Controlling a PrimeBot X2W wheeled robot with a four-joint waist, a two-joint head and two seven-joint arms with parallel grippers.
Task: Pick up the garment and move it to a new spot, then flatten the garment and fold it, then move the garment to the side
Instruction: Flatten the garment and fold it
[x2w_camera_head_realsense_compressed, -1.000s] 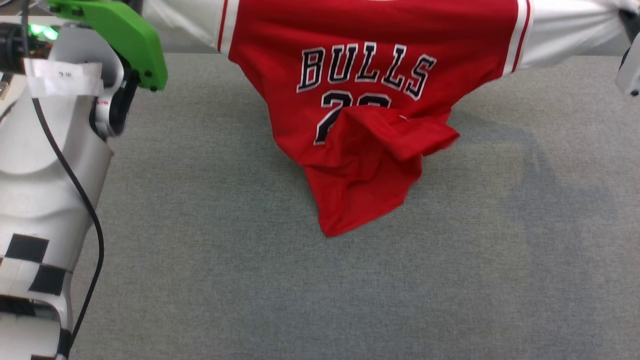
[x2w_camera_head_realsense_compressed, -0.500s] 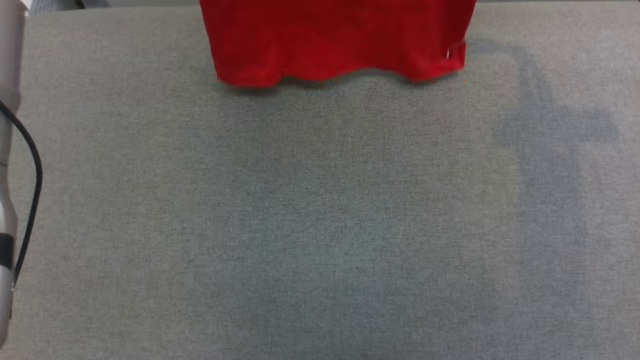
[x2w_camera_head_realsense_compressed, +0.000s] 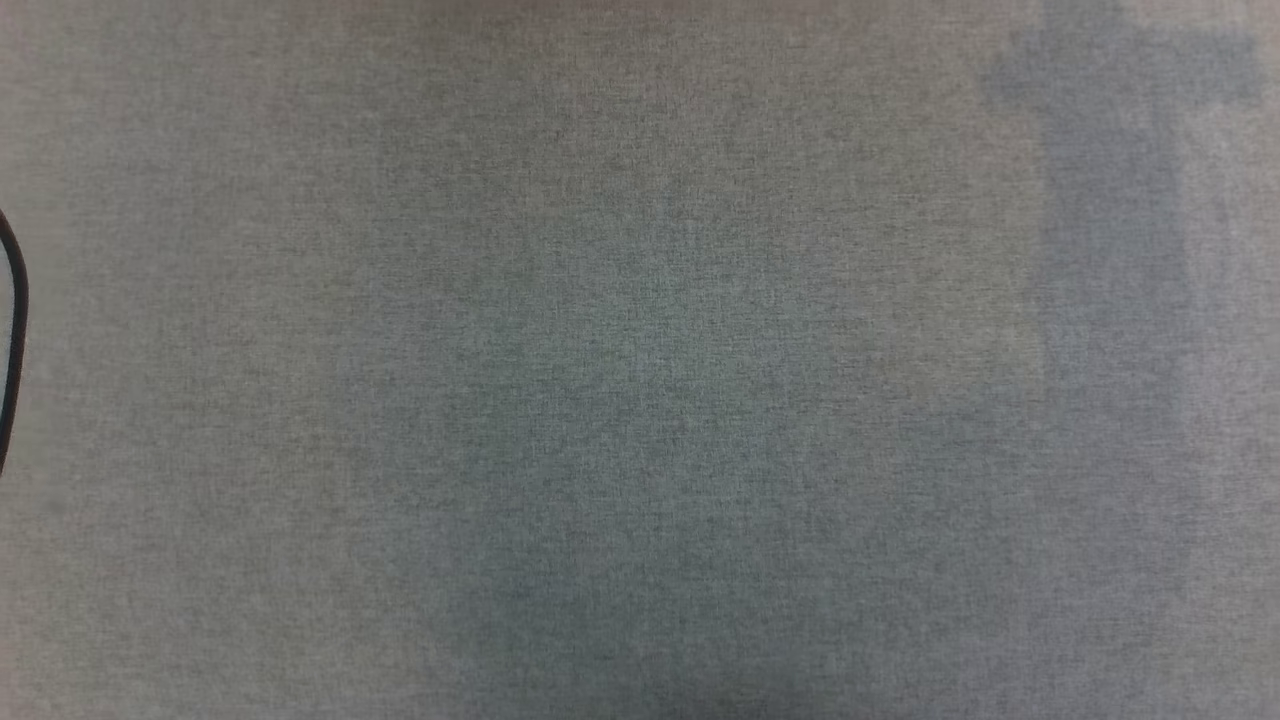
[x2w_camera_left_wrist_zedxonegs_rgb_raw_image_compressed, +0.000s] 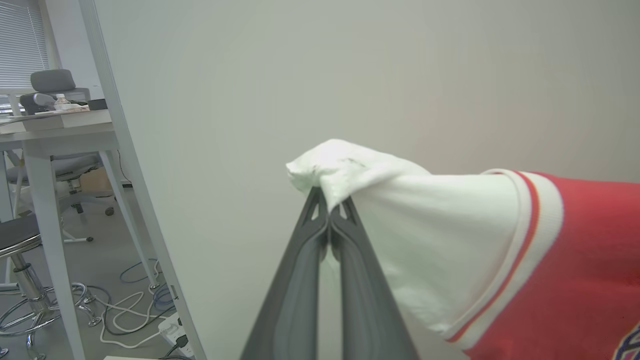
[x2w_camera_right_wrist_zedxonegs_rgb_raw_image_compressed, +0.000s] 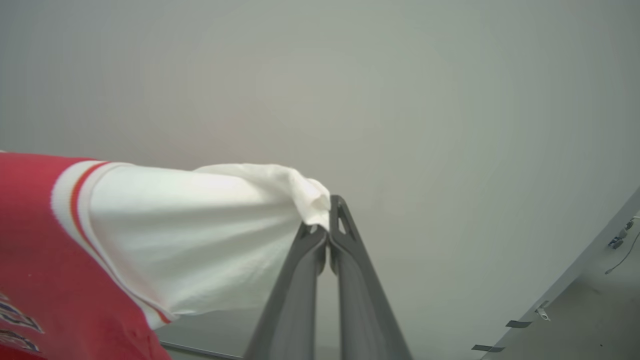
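garment (x2w_camera_left_wrist_zedxonegs_rgb_raw_image_compressed: 450, 240) cropped at picture edge, cable (x2w_camera_head_realsense_compressed: 20, 310) mostly cut off

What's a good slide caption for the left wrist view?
Left jaws shut on the red garment at its white sleeve tip, holding it aloft before a pale wall.

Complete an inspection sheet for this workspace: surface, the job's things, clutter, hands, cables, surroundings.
Surface: grey fabric tabletop, soft shadows across it.
Job's things: garment held up, stretched between both hands by its white sleeves.
Clutter: nothing seen.
Hands: left hand shut on one sleeve; right hand shut on the other.
Cables: black cable at the head view's left edge; loose floor cables.
Surroundings: desk, office chair.
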